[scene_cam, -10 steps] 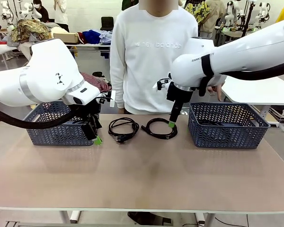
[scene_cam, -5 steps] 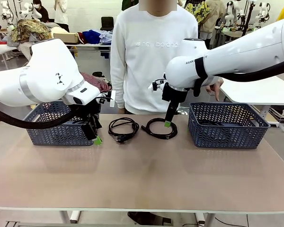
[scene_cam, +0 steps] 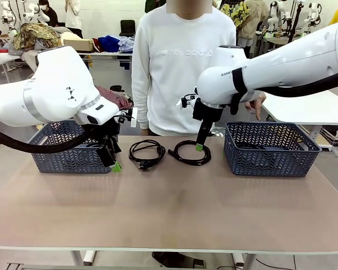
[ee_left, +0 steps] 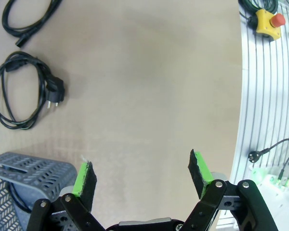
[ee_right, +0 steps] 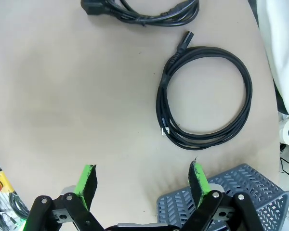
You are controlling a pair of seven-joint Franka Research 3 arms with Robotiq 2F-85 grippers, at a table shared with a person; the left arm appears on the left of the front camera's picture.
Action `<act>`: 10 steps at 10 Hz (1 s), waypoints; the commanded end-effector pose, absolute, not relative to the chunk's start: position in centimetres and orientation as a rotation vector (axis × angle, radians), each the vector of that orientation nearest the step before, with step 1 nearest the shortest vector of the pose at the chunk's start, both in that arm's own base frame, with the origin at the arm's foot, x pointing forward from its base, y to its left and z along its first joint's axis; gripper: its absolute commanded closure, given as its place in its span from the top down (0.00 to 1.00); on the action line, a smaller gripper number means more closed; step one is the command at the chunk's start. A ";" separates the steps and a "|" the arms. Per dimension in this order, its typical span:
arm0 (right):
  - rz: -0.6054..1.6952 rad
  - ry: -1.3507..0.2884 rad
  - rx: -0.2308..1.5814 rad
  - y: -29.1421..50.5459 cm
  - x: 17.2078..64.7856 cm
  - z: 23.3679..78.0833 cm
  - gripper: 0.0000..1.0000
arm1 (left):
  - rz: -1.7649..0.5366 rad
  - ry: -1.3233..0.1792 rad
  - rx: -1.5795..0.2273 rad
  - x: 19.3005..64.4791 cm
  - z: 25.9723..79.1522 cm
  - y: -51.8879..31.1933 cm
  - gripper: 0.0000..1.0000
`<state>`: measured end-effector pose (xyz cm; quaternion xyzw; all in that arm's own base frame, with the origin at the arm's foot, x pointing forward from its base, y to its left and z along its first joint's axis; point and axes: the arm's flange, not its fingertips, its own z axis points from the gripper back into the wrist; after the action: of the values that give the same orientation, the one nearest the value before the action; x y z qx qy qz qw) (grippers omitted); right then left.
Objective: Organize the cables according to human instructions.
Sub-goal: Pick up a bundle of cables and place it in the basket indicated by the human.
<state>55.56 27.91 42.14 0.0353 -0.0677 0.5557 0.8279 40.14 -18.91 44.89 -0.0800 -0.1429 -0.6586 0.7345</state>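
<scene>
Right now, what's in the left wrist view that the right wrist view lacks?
Left wrist view: the left gripper, jaws open, beside the left basket, and the left cable whole, with its two-pin plug. Right wrist view: the right gripper, jaws open, by the right basket, the right cable whole, and the person's white sweater. Shared: both coiled cables on the table, with each view cropping the farther one.
</scene>
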 end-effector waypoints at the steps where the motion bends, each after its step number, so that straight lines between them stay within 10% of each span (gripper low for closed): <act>1: 1.219 -0.141 0.083 29.0 55.8 41.3 1.00 | -1.446 -0.311 -0.171 40.1 45.0 -18.7 1.00; 10: 1.197 -0.125 0.069 33.3 60.3 34.8 1.00 | -1.446 -0.311 -0.171 40.1 45.0 -18.7 1.00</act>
<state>59.66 32.13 34.67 0.0447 -0.0510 0.5773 0.8137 40.14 -18.90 44.90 -0.0800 -0.1430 -0.6586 0.7345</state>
